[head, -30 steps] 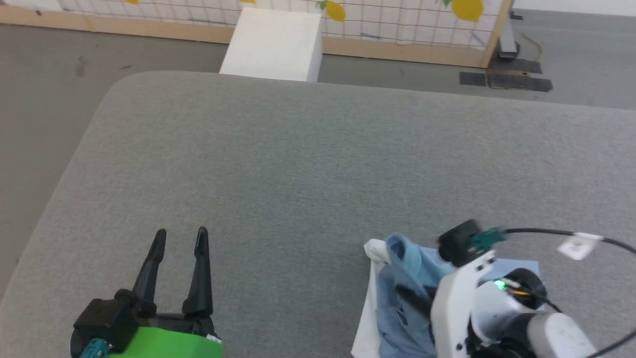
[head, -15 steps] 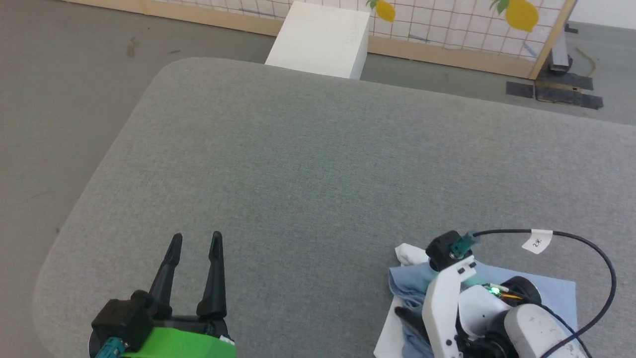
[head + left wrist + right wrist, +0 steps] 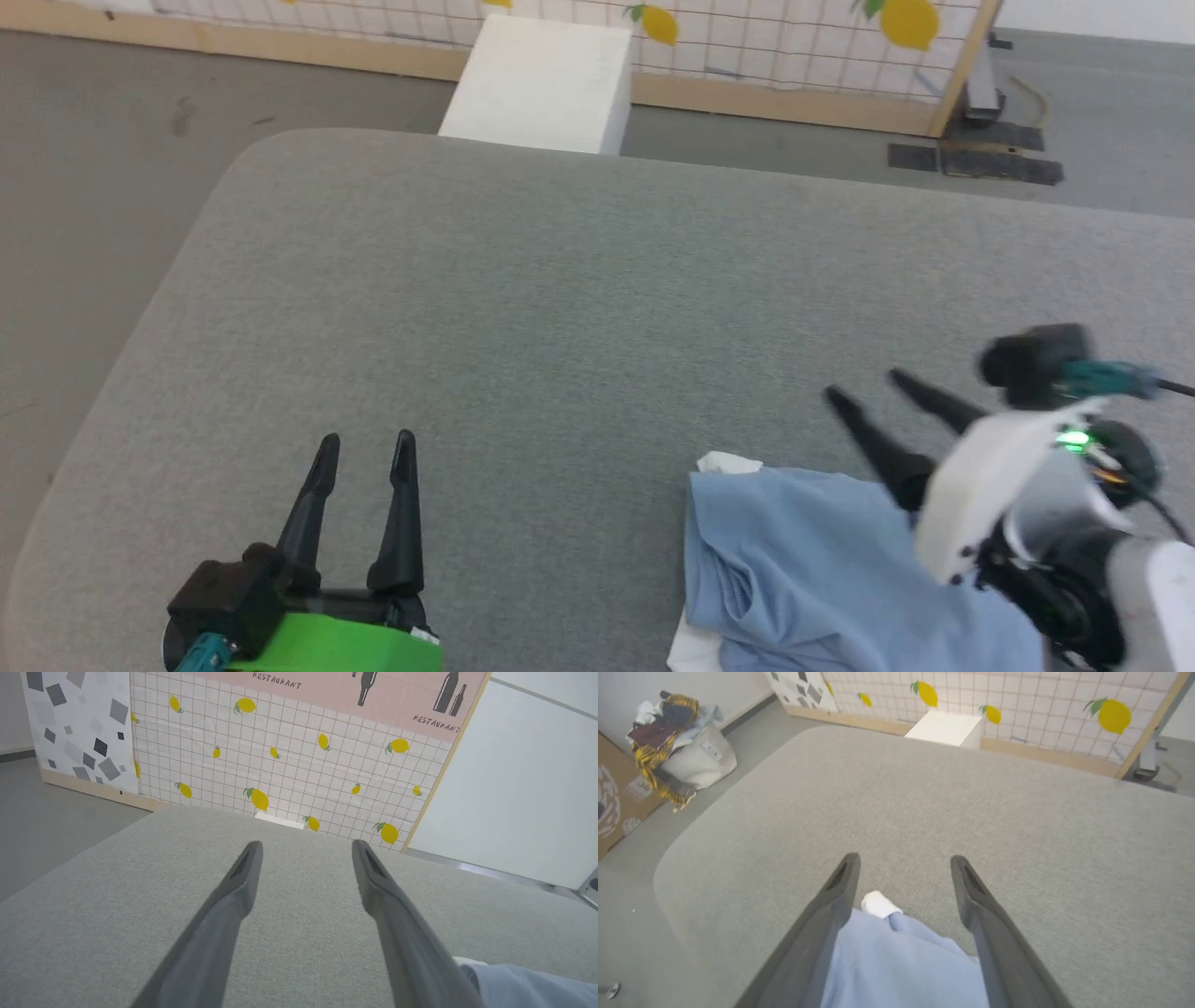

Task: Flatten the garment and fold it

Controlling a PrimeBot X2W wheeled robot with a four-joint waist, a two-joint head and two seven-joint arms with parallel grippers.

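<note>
- The right gripper (image 3: 862, 383) had come away from the blue cloth: a second earlier its fingers had been at the garment (image 3: 803, 560), one showing dark against it beside the pale wrist; now they stood clear of it, raised and pointing away over the grey table (image 3: 560, 308)
- Its jaws were spread wide, with nothing pinched between them
- The garment had been humped up around the wrist a second before. It had since dropped into a lower, broader heap, with soft folds along its left side and a white corner (image 3: 726, 462) poking out at the far left edge
- The head camera had shifted between the pictures, so the table's edge and the white box (image 3: 541, 79) beyond it sat differently in view; that was no move of theirs
- The left gripper (image 3: 366, 437) kept its place at the near left, jaws wide apart and empty
- The garment lay on the near right part of the table, below and behind the right gripper's fingertips; in the right wrist view the blue cloth showed between the finger bases while the tips reached past it over bare table
- It was well apart from the left gripper, off to that gripper's right, with bare table between
</note>
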